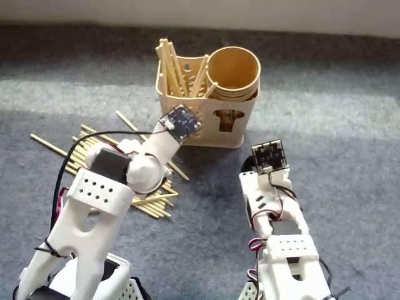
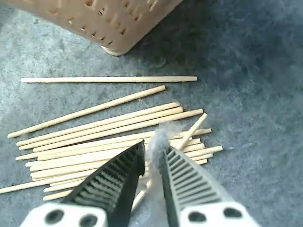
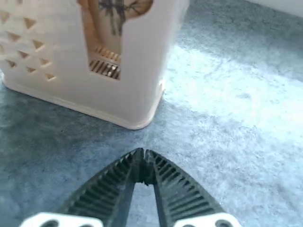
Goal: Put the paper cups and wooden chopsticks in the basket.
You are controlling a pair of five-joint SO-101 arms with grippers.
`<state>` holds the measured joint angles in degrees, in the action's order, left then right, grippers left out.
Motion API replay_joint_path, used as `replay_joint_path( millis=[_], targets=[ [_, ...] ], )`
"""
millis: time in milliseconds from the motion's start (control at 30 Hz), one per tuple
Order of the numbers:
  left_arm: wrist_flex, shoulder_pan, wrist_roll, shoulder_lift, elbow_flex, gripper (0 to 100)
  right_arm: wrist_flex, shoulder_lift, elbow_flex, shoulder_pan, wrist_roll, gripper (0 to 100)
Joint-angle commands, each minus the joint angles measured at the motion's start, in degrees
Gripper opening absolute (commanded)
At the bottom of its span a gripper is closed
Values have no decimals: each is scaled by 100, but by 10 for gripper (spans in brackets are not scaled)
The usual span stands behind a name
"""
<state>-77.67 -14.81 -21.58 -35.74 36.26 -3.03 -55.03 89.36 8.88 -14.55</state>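
On the grey, carpet-like tabletop (image 1: 350,144), seen from the high view, you have the basket (image 1: 187,109) standing toward the far edge, about midway across. A stack of paper cups (image 1: 234,72) sits upright in its right compartment, and several wooden chopsticks (image 1: 177,65) lean in the left one. The loose chopsticks (image 1: 153,203) lie in a scattered pile toward the left edge, in front of the basket and partly under your left arm (image 1: 100,194). Your right arm (image 1: 275,212) rests near the basket's front right corner.

In the left wrist view, your left gripper (image 2: 152,147) hangs over the loose chopsticks (image 2: 109,137), which lie nearly parallel on the tabletop. 1 chopstick (image 2: 109,79) lies apart from the rest, between the pile and a lower corner of the basket (image 2: 109,23). The fingers (image 2: 118,175) are drawn in to a narrow gap around a pale strip (image 2: 158,137); it is too blurred for you to tell what it is.

In the right wrist view, your right gripper (image 3: 143,163) hovers low over bare tabletop, near the basket (image 3: 142,71) without touching it. Its fingers (image 3: 175,189) meet at the tips and hold nothing. Through the basket's side opening you can see part of a paper cup (image 3: 118,7).
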Motion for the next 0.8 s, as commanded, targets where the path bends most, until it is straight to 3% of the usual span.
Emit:
replay_joint_path(
  millis=[0, 233, 467, 767],
  targets=[
    [70, -189, -492, -75, 75, 65, 233, -127, -198, -418, -9, 23],
    [360, -312, -976, -48, 497, 69, 796, -92, -198, -514, -18, 23],
    [387, -321, -1292, -48, 1024, 139, 796, -84, -189, -497, -35, 23],
    [1415, -602, -1257, -48, 1745, 139, 769, -84, -180, -321, -44, 23]
  ],
)
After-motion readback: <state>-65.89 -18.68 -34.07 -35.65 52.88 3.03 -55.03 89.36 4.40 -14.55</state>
